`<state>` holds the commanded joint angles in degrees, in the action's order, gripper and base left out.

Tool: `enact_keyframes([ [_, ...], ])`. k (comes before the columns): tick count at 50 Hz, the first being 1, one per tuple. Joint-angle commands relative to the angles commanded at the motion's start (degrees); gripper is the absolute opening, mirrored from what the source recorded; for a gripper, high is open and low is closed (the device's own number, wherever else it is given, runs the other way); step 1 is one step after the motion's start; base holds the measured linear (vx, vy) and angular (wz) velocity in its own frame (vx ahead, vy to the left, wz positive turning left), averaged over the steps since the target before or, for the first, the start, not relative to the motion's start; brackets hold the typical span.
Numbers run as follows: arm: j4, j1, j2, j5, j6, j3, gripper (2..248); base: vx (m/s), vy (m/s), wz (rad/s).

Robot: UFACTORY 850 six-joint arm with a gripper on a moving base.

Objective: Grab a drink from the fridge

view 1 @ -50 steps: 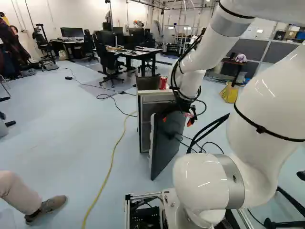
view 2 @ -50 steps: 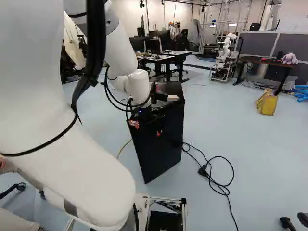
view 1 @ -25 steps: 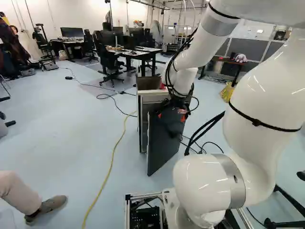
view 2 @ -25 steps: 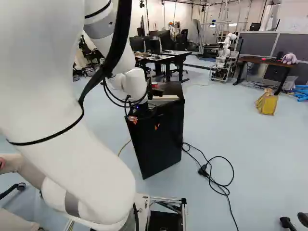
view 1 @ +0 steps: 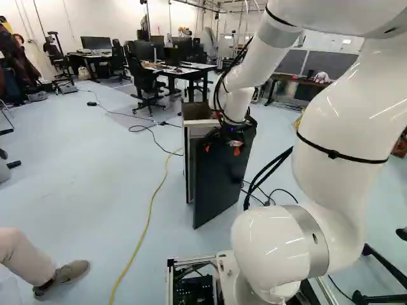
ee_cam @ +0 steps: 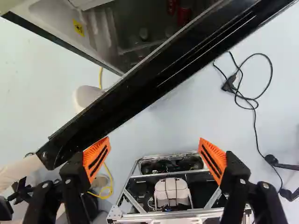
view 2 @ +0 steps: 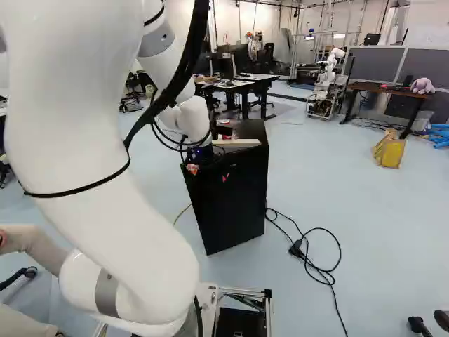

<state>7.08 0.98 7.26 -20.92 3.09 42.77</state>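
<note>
Beside the upper edge of the flat black open door (view 1: pixel 219 187) of the black, box-shaped fridge (view 1: pixel 196 112), I am holding my black two-fingered gripper (view 1: pixel 222 150) with orange pads (ee_cam: pixel 96 158) spread wide, gripping nothing. The door's edge is slanting ahead of my fingers, close to one; I cannot tell if they are touching. Beyond it, shiny red cans (ee_cam: pixel 184 17) are sitting inside the fridge. Another small red can (view 2: pixel 224 121) is standing on top.
</note>
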Motion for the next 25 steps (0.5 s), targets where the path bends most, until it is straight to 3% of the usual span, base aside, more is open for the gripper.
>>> enact_keyframes([
  [25,-0.8,-0.3,0.5,1.7,0.0,0.6,247,0.000,0.000,0.000],
])
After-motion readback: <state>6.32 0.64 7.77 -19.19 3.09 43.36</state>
